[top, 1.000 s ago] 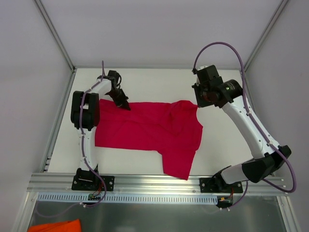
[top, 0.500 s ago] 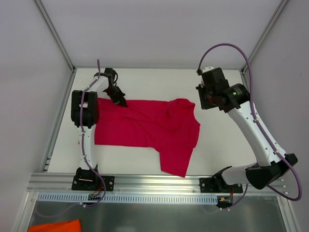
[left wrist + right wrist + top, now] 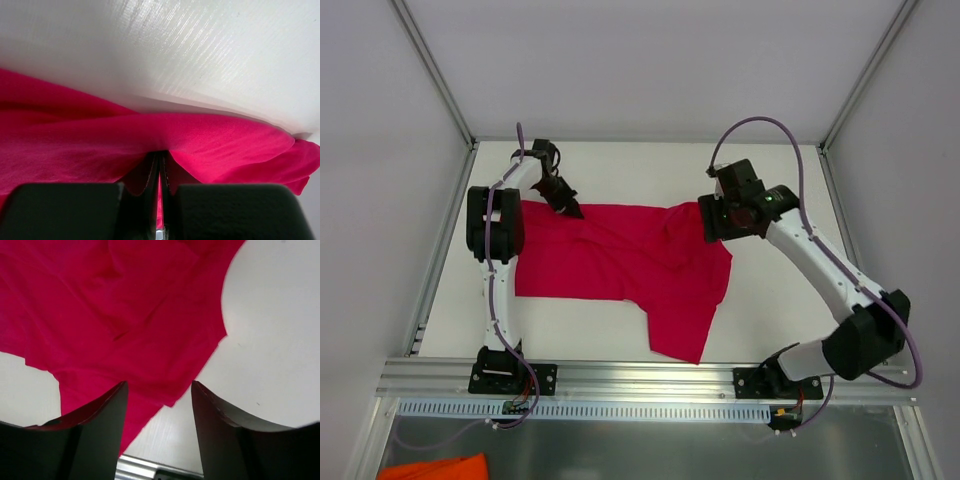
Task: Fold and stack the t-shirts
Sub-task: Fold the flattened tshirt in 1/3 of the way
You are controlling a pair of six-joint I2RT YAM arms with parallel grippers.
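Observation:
A crimson-red t-shirt [image 3: 620, 262] lies mostly flat on the white table, one part hanging toward the near edge and a rumpled fold at its far right. My left gripper [image 3: 570, 208] is shut on the shirt's far left corner; in the left wrist view the fabric [image 3: 210, 140] bunches into the closed gripper [image 3: 160, 156]. My right gripper [image 3: 714, 226] hovers over the shirt's far right edge, open, with nothing between its fingers. In the right wrist view the gripper [image 3: 159, 385] frames the shirt [image 3: 125, 315] and bare table below.
A metal rail [image 3: 640, 375] runs along the table's near edge between the two arm bases. An orange cloth [image 3: 432, 468] lies below it at the bottom left. Grey walls and slanted frame posts close in the table's back and sides.
My right gripper has opened and swung left, from beside the shirt to above its far right edge. My left gripper has drawn the held corner slightly back and left.

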